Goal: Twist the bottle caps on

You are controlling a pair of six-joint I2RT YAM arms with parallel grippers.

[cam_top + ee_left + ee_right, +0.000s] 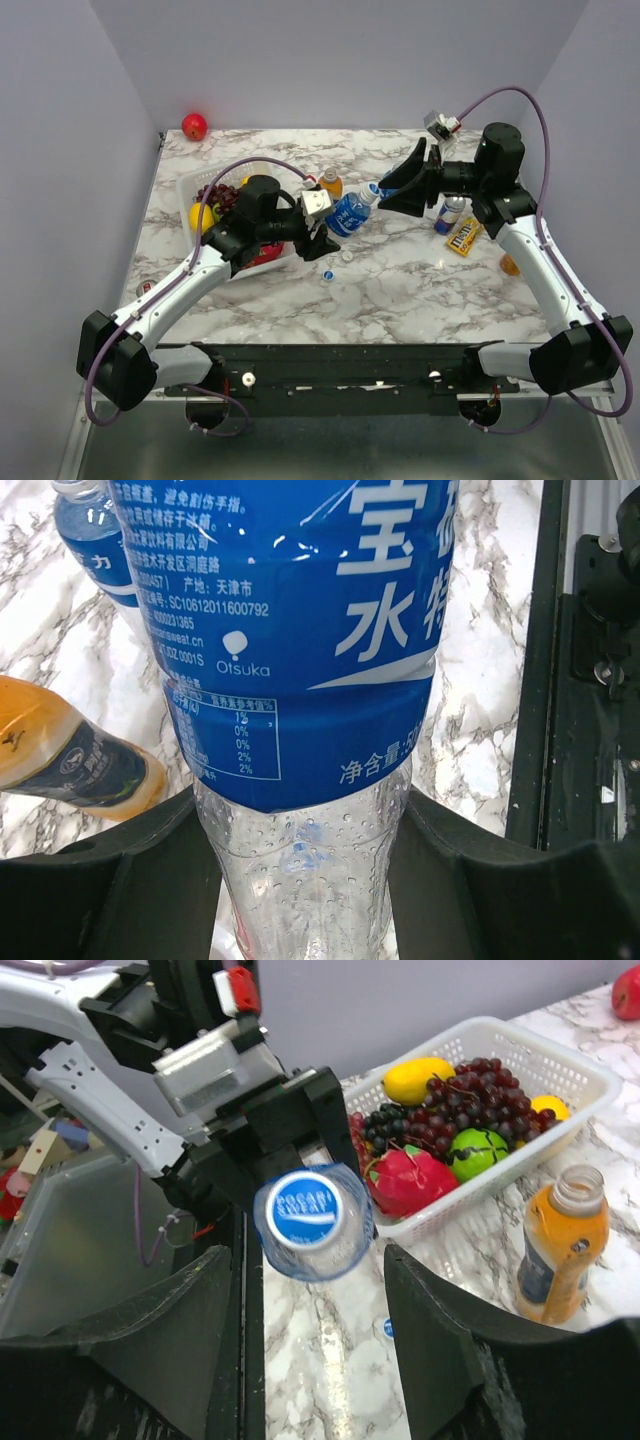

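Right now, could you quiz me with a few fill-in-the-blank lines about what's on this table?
1. The left tool grips a clear bottle with a ____ label.
2. The right tool is ____, with a finger on either side of that bottle's cap, not touching it.
3. The upright orange bottle beside the basket has ____ cap on.

Missing words: blue; open; no.
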